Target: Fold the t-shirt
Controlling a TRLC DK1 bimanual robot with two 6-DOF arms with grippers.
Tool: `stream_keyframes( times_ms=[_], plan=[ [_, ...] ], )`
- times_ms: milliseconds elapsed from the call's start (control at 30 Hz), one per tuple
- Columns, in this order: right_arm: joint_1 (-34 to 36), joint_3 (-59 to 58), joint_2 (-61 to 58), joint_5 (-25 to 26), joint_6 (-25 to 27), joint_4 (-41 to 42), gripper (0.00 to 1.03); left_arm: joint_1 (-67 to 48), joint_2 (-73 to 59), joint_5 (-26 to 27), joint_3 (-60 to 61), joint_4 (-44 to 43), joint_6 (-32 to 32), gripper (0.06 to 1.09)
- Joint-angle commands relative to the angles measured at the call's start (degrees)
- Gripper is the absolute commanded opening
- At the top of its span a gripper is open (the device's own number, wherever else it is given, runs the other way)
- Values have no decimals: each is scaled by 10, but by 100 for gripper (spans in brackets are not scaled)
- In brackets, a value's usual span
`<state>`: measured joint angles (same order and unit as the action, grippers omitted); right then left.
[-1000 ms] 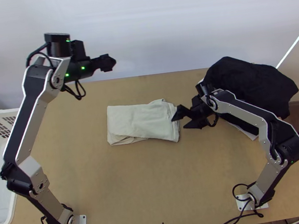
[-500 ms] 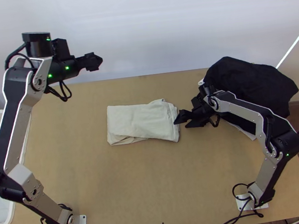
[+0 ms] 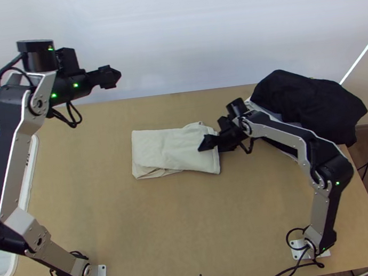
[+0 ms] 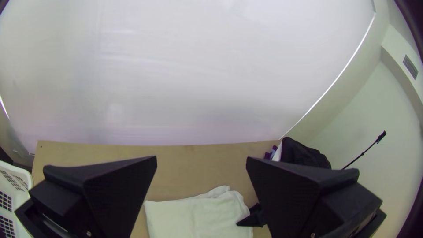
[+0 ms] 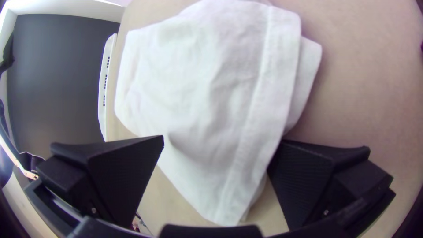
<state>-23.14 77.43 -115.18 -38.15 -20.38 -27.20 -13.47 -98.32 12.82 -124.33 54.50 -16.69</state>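
T-shirt: one pale t-shirt [image 3: 166, 145], folded into a flat bundle, mid-frame on the table [image 3: 168, 231]
Left gripper: one of two grippers [image 3: 120, 75], upper left, fingers apart
Right gripper: the other [image 3: 211, 146], at the shirt's right end, fingers apart with cloth between, one fingertip partly hidden by it
Basket: one, white [image 3: 10, 273], cut off at the left edge
Dark cloth: one heap [image 3: 308, 101], upper right
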Motion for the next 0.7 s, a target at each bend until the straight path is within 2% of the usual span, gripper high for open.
stream_keyframes(
  times_ms=[0, 233, 267, 333, 367, 467, 667],
  plan=[
    [-46, 56, -51, 8, -22, 15, 99, 18, 22, 1, -6, 9, 11, 104],
    [-82, 125, -95, 9, -70, 26, 98, 42, 41, 1, -7, 26, 12, 104],
    [-83, 130, -97, 9, -76, 26, 95, 44, 44, 1, -7, 26, 12, 104],
    [-79, 136, -88, 9, -89, 25, 80, 49, 47, 1, -9, 26, 16, 104],
    [-75, 136, -73, 9, -100, 24, 64, 52, 48, 1, -11, 26, 16, 104],
    [-54, 132, -6, 11, -124, 25, 1, 61, 49, 3, -12, 26, 21, 104],
    [-27, 142, 101, 14, -167, -7, 3, 80, 48, 7, -11, 30, 28, 104]
  ],
)
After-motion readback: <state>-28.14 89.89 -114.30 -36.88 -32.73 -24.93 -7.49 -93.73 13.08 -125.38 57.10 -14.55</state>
